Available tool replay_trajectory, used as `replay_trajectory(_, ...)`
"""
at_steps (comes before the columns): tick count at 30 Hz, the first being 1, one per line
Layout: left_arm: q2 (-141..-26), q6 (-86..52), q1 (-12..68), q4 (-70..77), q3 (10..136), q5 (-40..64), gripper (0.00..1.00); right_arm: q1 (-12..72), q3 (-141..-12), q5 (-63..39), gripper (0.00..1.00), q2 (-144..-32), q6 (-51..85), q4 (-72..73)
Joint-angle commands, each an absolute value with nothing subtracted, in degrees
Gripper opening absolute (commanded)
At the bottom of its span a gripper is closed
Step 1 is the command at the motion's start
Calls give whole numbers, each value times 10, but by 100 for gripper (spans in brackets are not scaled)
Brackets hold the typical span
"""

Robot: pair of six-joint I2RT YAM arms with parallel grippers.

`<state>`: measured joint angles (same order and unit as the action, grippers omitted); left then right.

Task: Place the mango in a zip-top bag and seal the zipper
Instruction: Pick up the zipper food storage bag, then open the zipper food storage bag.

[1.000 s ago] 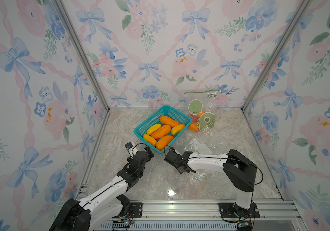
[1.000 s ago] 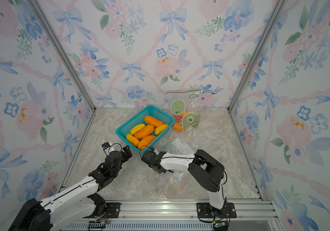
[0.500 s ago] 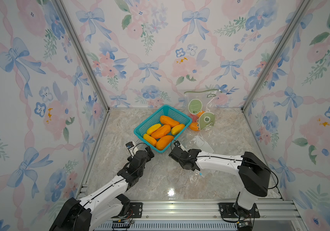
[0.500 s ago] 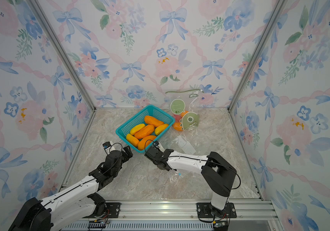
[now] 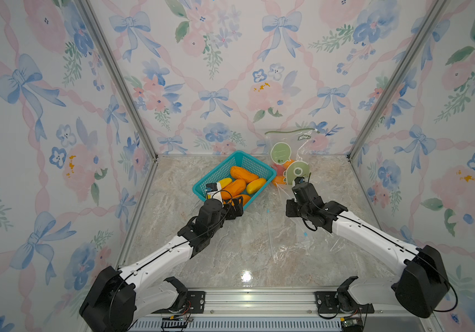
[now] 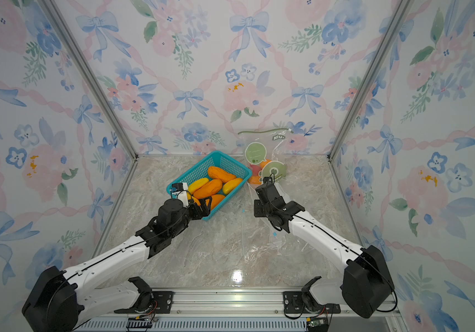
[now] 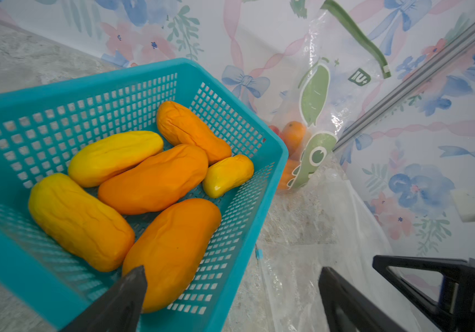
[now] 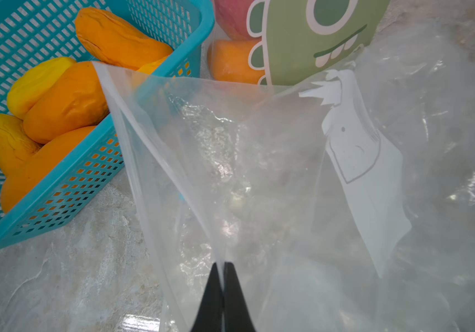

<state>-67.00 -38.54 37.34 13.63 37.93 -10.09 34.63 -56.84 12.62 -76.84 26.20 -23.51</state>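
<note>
"At the left, what is the state of the left gripper (image 5: 234,207)?" asks the inspector.

"Jaws wide apart, nothing held," the assistant replies. "It hovers at the near corner of the teal basket (image 5: 271,173), with one finger (image 7: 128,290) over the nearest orange mango (image 7: 173,250). Six mangoes lie in the basket; none is in the bag."

"And to the right?"

"The clear zip-top bag (image 5: 294,244) lies on the marble table (image 5: 230,253) beside the basket. The right gripper (image 8: 222,266) is clamped on its edge and holds that edge up. Behind, a printed bag of fruit (image 5: 289,152) leans on the back wall."
</note>
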Motion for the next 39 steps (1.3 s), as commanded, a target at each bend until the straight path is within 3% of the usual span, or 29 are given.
replay_trajectory(1, -731, -356, 405, 170, 442, -20, 98, 342, -581, 76, 0, -767, 275, -204)
replay_trajectory(9, -856, -358, 445, 190, 529, 14, 98, 342, -614, 76, 0, -771, 264, -215)
replay_trajectory(19, -946, -356, 459, 193, 589, 56, 89, 342, -627, 73, 0, -773, 263, -222)
replay_trajectory(26, -998, -378, 459, 193, 601, 30, 55, 345, -643, 81, 0, -772, 268, -238)
replay_trajectory(31, -1017, -385, 457, 194, 614, -5, 0, 350, -671, 154, 0, -773, 266, -306)
replay_trajectory(37, -995, -396, 437, 190, 601, -2, 0, 349, -762, 397, 0, -808, 230, -493)
replay_trajectory(39, -989, -396, 431, 186, 599, 14, 0, 348, -801, 472, 6, -827, 210, -544)
